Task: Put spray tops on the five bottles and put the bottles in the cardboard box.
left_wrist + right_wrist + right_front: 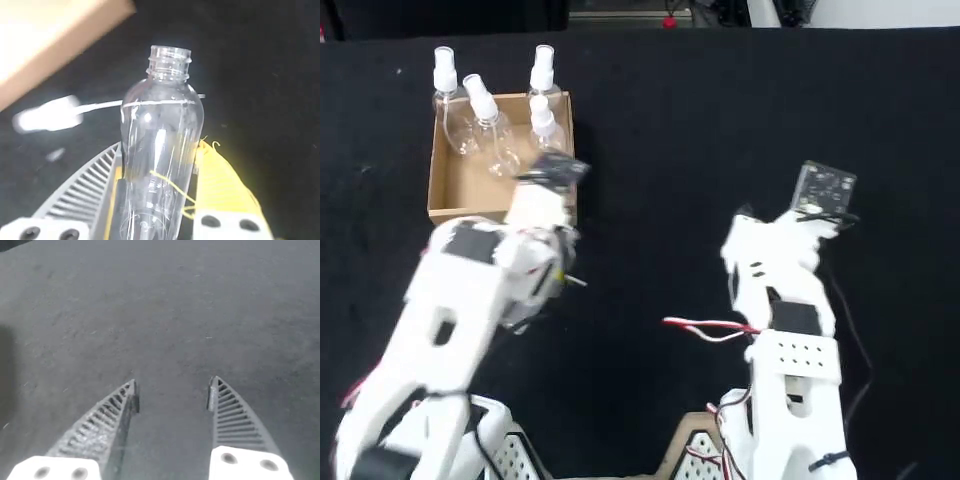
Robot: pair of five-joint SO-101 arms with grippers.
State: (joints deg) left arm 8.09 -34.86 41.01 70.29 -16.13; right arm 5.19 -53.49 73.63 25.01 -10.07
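My left gripper point(160, 147) is shut on a clear plastic bottle point(160, 135) whose threaded neck is open, with no top on it. A white spray top point(47, 117) with its thin tube lies on the black cloth just beyond the bottle, near a corner of the cardboard box point(50, 30). In the high view the box point(470, 190) sits at the far left and holds several clear bottles point(490, 125) with white spray tops. My left arm point(535, 215) is at the box's near right corner. My right gripper point(173, 385) is open over bare cloth.
Black cloth point(670, 130) covers the whole table. My right arm point(780, 250) stands at the right, well apart from the box. A red and white cable point(705, 328) hangs between the two arms.
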